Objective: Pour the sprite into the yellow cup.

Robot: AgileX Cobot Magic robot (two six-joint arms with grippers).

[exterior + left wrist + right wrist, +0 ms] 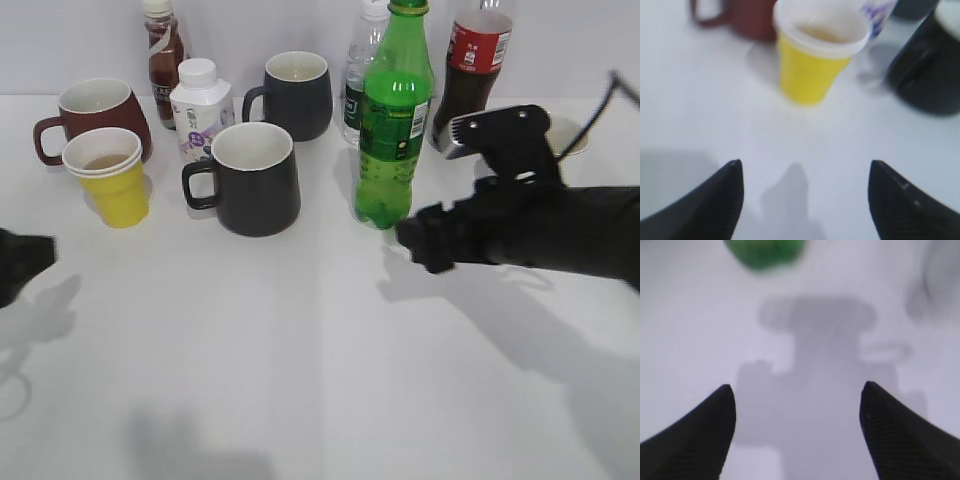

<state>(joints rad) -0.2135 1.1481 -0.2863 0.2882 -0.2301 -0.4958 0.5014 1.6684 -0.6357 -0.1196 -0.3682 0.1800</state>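
Sprite bottle (395, 115) stands upright, cap on, mid-right of the tabletop (320, 380), in front of a clear water bottle (362, 70) and left of a red-label cola bottle (470, 70). Yellow paper cup (112, 178) sits far left, just in front of the dark red mug (92, 118), with a little brownish liquid inside it in the left wrist view. Right hand (432, 240) is low, just right of and slightly nearer than the sprite base, not touching; right wrist view shows its fingers (700, 435) spread wide, nothing between them, green base blurred at top. Left hand (805, 200) is also wide open and empty, pointing at the cup from the near side, well short of it; only its tip shows at the left edge of the exterior view. Right hand looks to be drawing back from the sprite; to grasp it, best to come in from the near right, close on the body below the label, keep it vertical. Cap likely needs removing before pouring. Tight spots: water and cola bottles just behind, black mug (250, 180) left of the sprite, white milk bottle (200, 105) near the cup. Near half of the tabletop is open, good room to carry across to the cup.
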